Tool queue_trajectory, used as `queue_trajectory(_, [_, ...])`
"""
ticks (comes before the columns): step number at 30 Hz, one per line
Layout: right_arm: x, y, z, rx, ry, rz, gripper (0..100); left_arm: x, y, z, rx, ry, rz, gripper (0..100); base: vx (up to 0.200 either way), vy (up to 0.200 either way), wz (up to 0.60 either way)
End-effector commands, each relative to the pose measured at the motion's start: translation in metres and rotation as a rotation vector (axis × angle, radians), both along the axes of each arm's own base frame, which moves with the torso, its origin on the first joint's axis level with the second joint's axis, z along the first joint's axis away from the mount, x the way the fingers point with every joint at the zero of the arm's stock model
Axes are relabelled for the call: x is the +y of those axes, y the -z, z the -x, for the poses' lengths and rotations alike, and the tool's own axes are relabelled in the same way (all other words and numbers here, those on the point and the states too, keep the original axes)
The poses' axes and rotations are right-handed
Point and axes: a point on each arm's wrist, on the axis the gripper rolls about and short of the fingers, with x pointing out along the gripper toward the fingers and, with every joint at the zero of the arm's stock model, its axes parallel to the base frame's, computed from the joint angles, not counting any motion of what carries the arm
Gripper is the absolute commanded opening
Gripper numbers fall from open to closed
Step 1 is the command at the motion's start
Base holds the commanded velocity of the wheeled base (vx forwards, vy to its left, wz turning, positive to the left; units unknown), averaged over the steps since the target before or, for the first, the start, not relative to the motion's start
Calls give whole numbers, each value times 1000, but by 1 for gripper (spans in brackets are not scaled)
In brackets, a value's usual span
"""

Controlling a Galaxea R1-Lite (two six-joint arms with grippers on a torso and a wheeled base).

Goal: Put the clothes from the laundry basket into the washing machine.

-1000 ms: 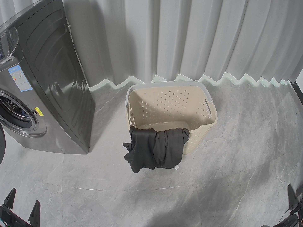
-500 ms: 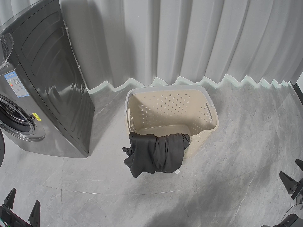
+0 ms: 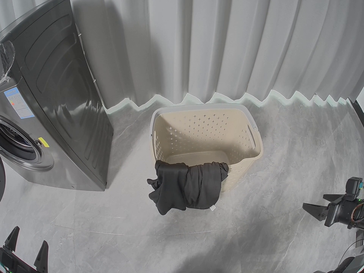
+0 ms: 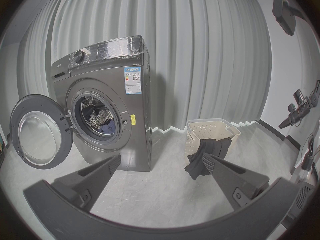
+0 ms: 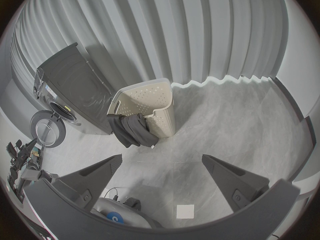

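**Dark garment hanging over the laundry basket rim, washer door open, both hands released**

A cream plastic laundry basket [image 3: 204, 129] with small star-shaped holes stands upright on a grey marbled floor [image 3: 288, 152], close in front of a pleated white curtain [image 3: 227, 38]. A dark grey garment [image 3: 185, 186] is draped over the basket's near rim. Most of it hangs down the outside of the front wall, bunched in folds, with a small white tag at its lower edge. Whether its lowest fold touches the floor cannot be told.

To the robot's left of the basket, with a strip of bare floor between them, stands a dark grey front-loading washing machine [image 3: 64, 107]. Its round door [image 4: 40, 130] is swung fully open to the side. Inside the drum [image 4: 96, 114] a bluish piece of clothing [image 4: 108, 127] lies at the bottom.

The left hand [image 3: 28, 239] is low at the near left edge of the head view, well apart from both basket and machine. Its two fingers are spread wide and grip nothing. The right hand [image 3: 313, 201] is out to the right of the basket, above bare floor, pointing towards the basket. Its fingers are likewise parted and released, with nothing between them. A small white square [image 5: 185, 211] lies on the floor below the right hand.
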Motion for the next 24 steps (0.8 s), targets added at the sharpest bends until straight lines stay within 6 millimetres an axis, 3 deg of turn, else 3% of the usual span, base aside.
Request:
queue_trajectory(1, [13,18,-21,127,-50,10,100,0,5,0,0,-1,1,100,0,0,0])
queue_trajectory(9, [22,24,-37,138,-77,11,100,0,5,0,0,1,4,100,0,0,0])
queue_trajectory(24, [68,54,-91,109,-137,-46,100,0,5,0,-2,1,4,100,0,0,0])
